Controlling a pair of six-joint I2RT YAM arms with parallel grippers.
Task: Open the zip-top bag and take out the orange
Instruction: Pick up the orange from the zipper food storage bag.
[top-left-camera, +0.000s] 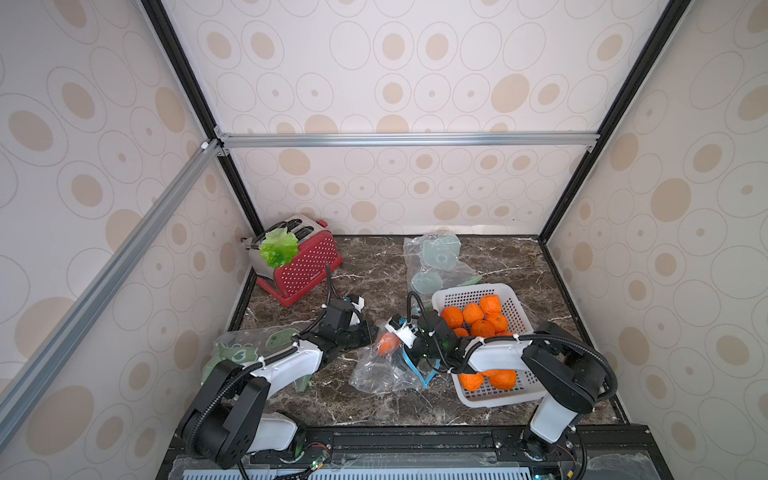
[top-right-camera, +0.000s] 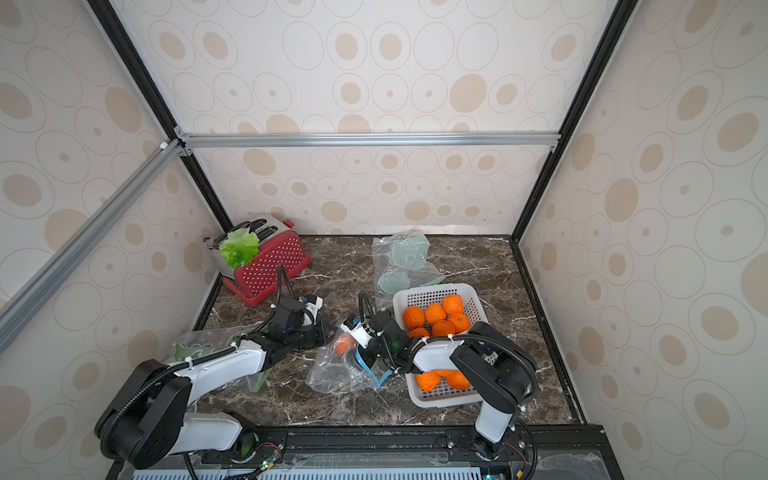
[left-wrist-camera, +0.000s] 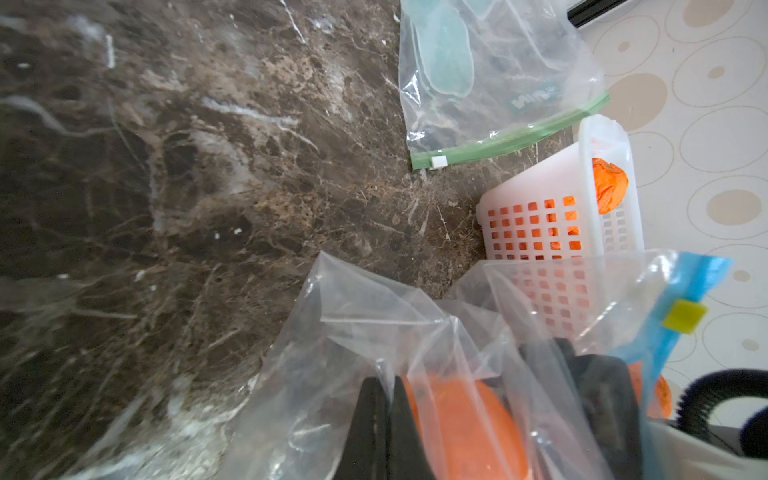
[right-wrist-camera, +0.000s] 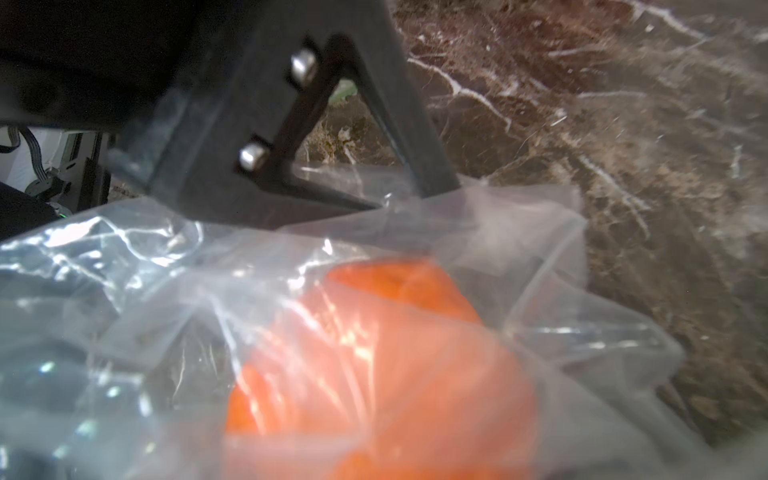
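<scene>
A robot test booth dressed up like a kitchen.
Thin walls (top-left-camera: 415, 75) with spotty paper hang on metal bars (top-left-camera: 407, 139). A dark stone-look table (top-left-camera: 374, 409) holds a red toaster (top-left-camera: 305, 266) far left and a white basket (top-left-camera: 469, 288) of oranges (top-left-camera: 473, 313) right. Two robot arms (top-left-camera: 286, 362) sit at the near edge.

Worktop (top-left-camera: 519, 266): dark brown marble, white veins.
Rear left: red toaster (top-left-camera: 303, 266).
Rear centre: clear green-zip bag (top-left-camera: 436, 262).
Right: white perforated basket (top-left-camera: 494, 400).
Centre: crumpled zip-top bag (top-left-camera: 374, 374), blue zip.
Left: green-printed bag (top-left-camera: 249, 340).
</scene>
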